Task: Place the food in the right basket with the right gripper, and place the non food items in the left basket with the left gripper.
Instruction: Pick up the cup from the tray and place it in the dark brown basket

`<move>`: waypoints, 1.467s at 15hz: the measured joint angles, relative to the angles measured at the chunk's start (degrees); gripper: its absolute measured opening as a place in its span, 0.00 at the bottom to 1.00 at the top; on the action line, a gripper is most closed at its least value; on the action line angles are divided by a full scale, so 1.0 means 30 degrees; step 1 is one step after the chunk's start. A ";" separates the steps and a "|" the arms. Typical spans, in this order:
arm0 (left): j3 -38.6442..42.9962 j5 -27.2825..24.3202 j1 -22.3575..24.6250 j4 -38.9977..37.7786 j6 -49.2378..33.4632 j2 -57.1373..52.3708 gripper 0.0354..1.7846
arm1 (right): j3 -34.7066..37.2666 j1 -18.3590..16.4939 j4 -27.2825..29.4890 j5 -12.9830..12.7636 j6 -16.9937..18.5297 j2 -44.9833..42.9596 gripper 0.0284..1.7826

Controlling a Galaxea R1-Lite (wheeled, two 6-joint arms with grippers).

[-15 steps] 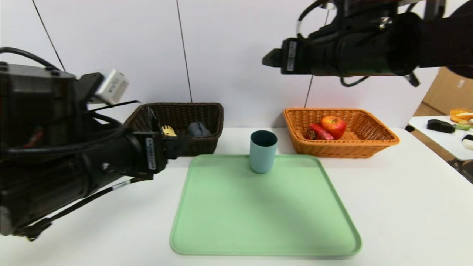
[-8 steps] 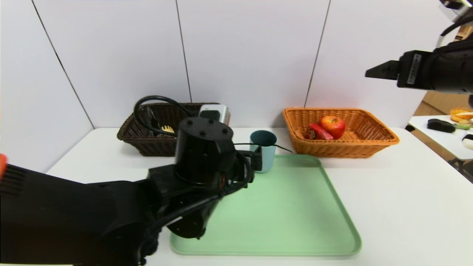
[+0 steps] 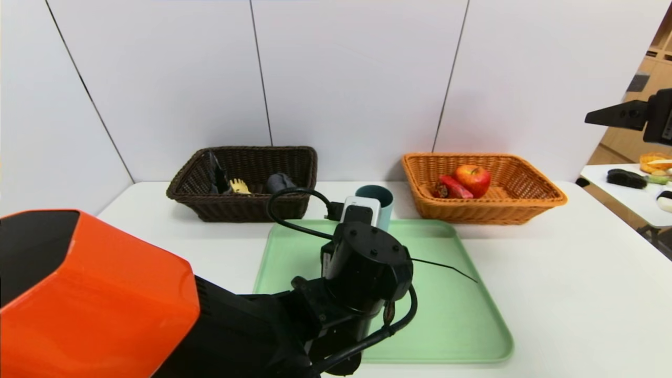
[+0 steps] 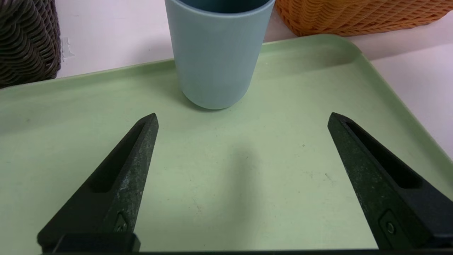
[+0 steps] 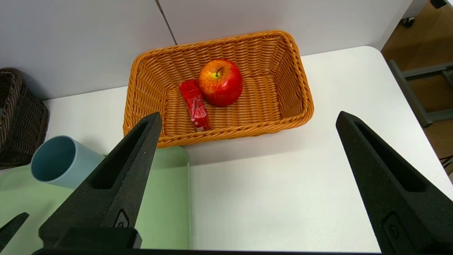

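Note:
The teal-grey cup (image 3: 382, 202) stands upright at the far edge of the green tray (image 3: 446, 315); it also shows in the left wrist view (image 4: 216, 53). My left gripper (image 4: 242, 118) is open, low over the tray, just short of the cup. The apple (image 3: 473, 179) and the red carton (image 3: 455, 187) lie in the orange basket (image 3: 530, 197). The dark brown basket (image 3: 252, 207) holds the dark bottle (image 3: 216, 176), the yellow spoon (image 3: 240, 185) and the rolled cloth (image 3: 279, 182). My right gripper (image 5: 247, 120) is open, empty, high at the right.
A second table (image 3: 627, 197) with other items stands at the far right. The white wall is right behind both baskets. The left arm's orange shell (image 3: 94, 294) fills the near left of the head view.
The left arm has swung from the left basket to the tray, its open gripper now just short of the cup. The right arm has drawn back to the right and away from the orange basket.

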 joint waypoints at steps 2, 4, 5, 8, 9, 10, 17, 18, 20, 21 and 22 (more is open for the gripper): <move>-0.0479 0.0341 -0.0012 0.0000 0.0000 0.0532 0.94 | 0.0248 -0.0045 0.0008 0.0215 0.0008 -0.0219 0.95; -0.0996 0.0386 -0.0045 0.0000 0.0008 0.1028 0.94 | 0.0443 -0.0065 0.0008 0.0305 -0.0024 -0.0374 0.95; -0.1296 0.0394 -0.0037 0.0000 0.0000 0.1264 0.94 | 0.0524 -0.0065 0.0008 0.0354 -0.0016 -0.0431 0.95; -0.2353 0.0488 0.0000 -0.0008 0.0130 0.1963 0.94 | 0.0829 -0.0065 -0.0016 0.0427 -0.0024 -0.0597 0.95; -0.2731 0.0764 0.0045 -0.0008 0.0358 0.2259 0.94 | 0.0910 -0.0065 -0.0024 0.0427 -0.0024 -0.0658 0.95; -0.3161 0.1166 0.0138 -0.0008 0.0589 0.2580 0.94 | 0.0987 -0.0061 -0.0008 0.0459 -0.0024 -0.0735 0.95; -0.5835 0.1812 0.0902 -0.0016 0.1418 0.4315 0.94 | 0.1479 0.0130 0.0000 0.0670 -0.0126 -0.1154 0.95; -0.6103 0.1820 0.1028 -0.0016 0.1463 0.4498 0.94 | 0.1581 0.0150 0.0000 0.0662 -0.0163 -0.1231 0.95; -0.6489 0.2040 0.1313 -0.0020 0.1552 0.4868 0.94 | 0.1674 0.0203 0.0008 0.0691 -0.0167 -0.1369 0.95; -0.6689 0.2121 0.1487 -0.0028 0.1573 0.5027 0.94 | 0.1719 0.0203 0.0008 0.0703 -0.0183 -0.1422 0.95; -0.6900 0.2133 0.1642 -0.0016 0.1573 0.5209 0.94 | 0.1727 0.0203 0.0000 0.0699 -0.0183 -0.1451 0.95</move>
